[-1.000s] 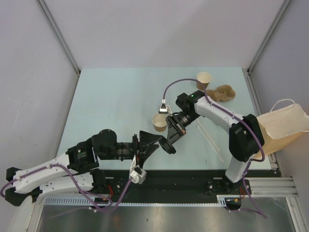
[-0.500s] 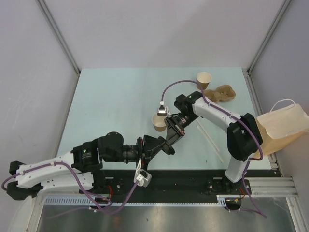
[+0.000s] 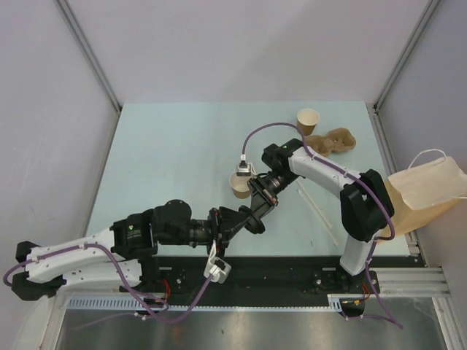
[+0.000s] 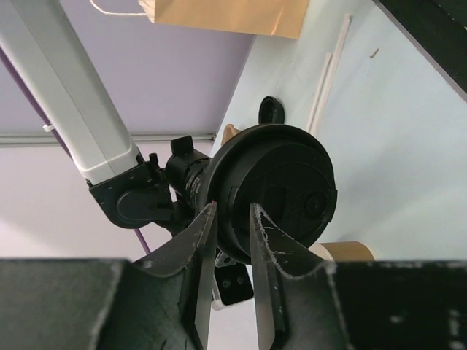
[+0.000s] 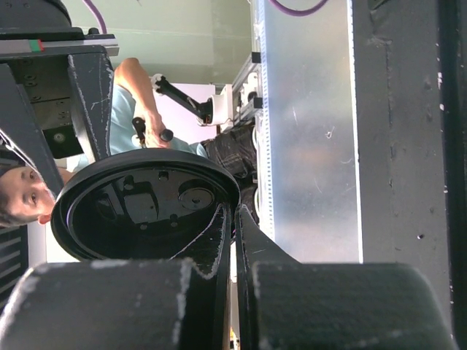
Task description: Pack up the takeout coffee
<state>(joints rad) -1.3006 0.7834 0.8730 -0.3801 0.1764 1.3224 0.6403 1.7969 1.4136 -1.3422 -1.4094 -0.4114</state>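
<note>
Near the middle of the table (image 3: 168, 146), my right fingers (image 5: 208, 248) are clamped shut on the rim of 1 black lid (image 5: 139, 200), holding it above the surface. My left fingers (image 4: 201, 248) straddle the same lid's rim from the other side with a narrow gap between them; I cannot tell whether they press on it. 1 open paper cup (image 3: 238, 185) stands just beside the held lid. The 2nd cup (image 3: 309, 120) stands near the far edge, beside the cardboard carrier (image 3: 337, 140). Another lid (image 4: 271, 109) lies flat near 2 pale sticks (image 3: 319, 206), and the paper bag (image 3: 427, 191) sits by the table's right edge.
</note>
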